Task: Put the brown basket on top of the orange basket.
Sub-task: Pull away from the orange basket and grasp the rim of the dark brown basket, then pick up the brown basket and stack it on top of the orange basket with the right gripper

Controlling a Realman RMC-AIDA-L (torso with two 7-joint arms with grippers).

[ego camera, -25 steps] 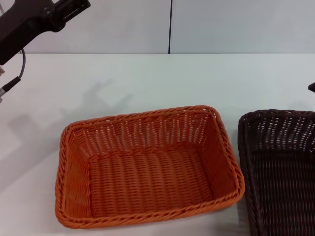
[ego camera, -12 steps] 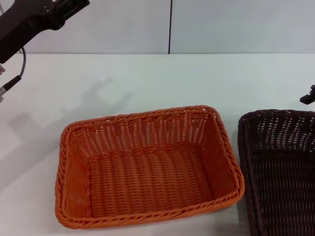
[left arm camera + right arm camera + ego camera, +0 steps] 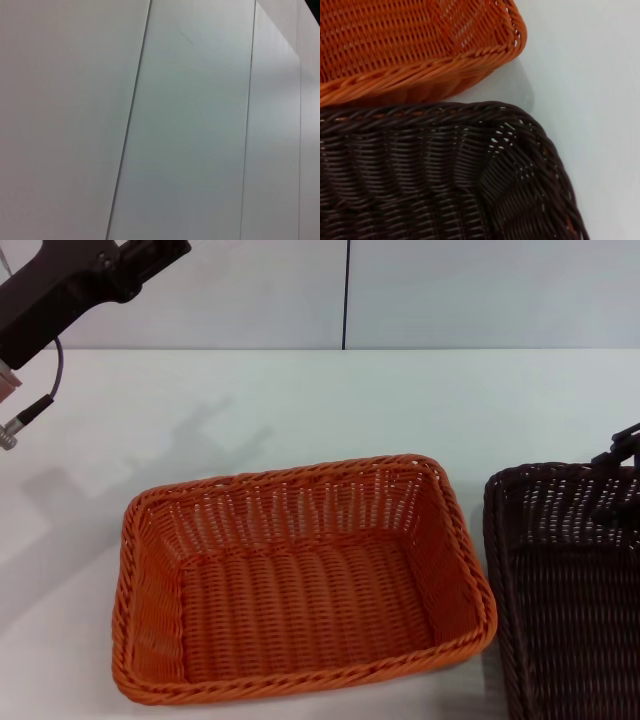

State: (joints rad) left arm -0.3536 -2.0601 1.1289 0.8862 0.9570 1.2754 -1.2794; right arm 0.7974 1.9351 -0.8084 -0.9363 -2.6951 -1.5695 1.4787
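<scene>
left arm [image 3: 60, 295]: black, boxy | cable [image 3: 45, 380]: thin, grey, metal plug end

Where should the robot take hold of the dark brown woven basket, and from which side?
Probably the braided rim of the dark brown woven basket on its far edge, from above. It sits upright and open, that edge is free, and the right tool hangs over it. The orange woven basket crowds its left side.
</scene>
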